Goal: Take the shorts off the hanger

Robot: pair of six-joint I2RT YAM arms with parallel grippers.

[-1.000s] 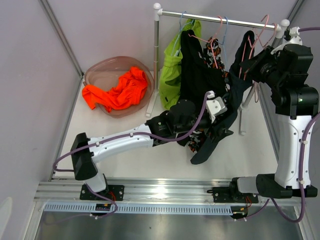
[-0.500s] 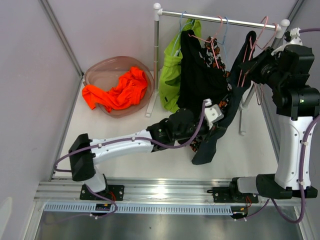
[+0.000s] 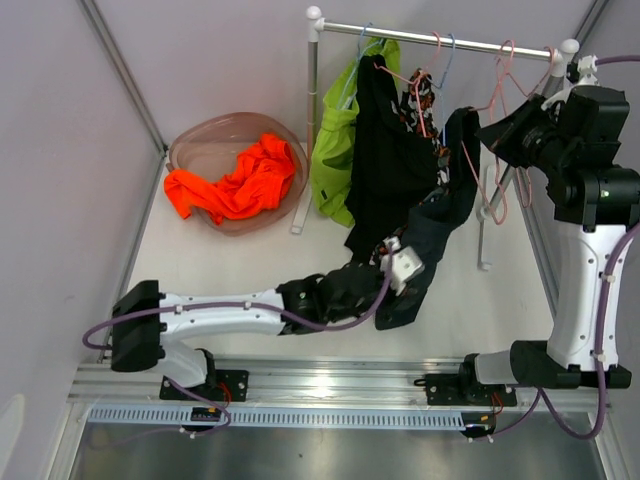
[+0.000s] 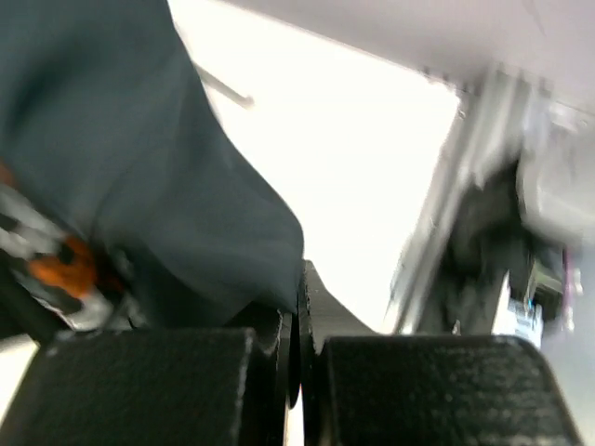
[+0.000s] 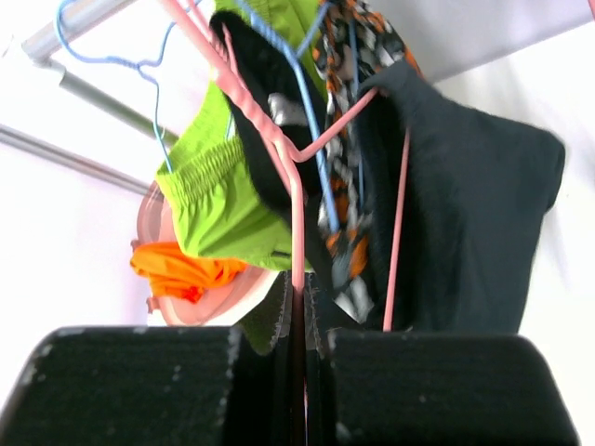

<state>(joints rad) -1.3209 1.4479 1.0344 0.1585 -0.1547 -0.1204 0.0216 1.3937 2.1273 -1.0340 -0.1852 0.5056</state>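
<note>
Right now your dark navy shorts (image 3: 442, 205) hang slantwise: the upper end is draped over the pink wire hanger (image 3: 497, 95), and the cloth runs down and to the left toward the white table (image 3: 250, 260). The left wrist view shows the same shorts (image 4: 139, 167) as a dark fold close to the lens.

Your left gripper (image 3: 405, 262) sits at the lower part of the shorts. In the left wrist view the two black fingers (image 4: 158, 390) are pressed together, and the edge of the dark cloth is pinched where the left gripper (image 4: 299, 307) closes. Your right gripper (image 3: 503, 128) is up at the hanger. Its own camera shows its fingers closed, with a pink wire of the hanger (image 5: 297, 232) clamped at the right gripper (image 5: 299, 311) and the shorts (image 5: 465, 214) hanging off to the right. The hanger's hook is up by the metal clothes rail (image 3: 430, 35); you cannot tell whether it rests on it.

Further left on that rail you have an orange-and-black patterned garment (image 3: 425, 100) by a blue wire hanger (image 3: 447, 58), then a black garment (image 3: 385, 150), then lime-green shorts (image 3: 335, 150). Well apart, at the table's far left, a translucent pink basin (image 3: 195, 140) holds a bright orange cloth (image 3: 240, 180).
</note>
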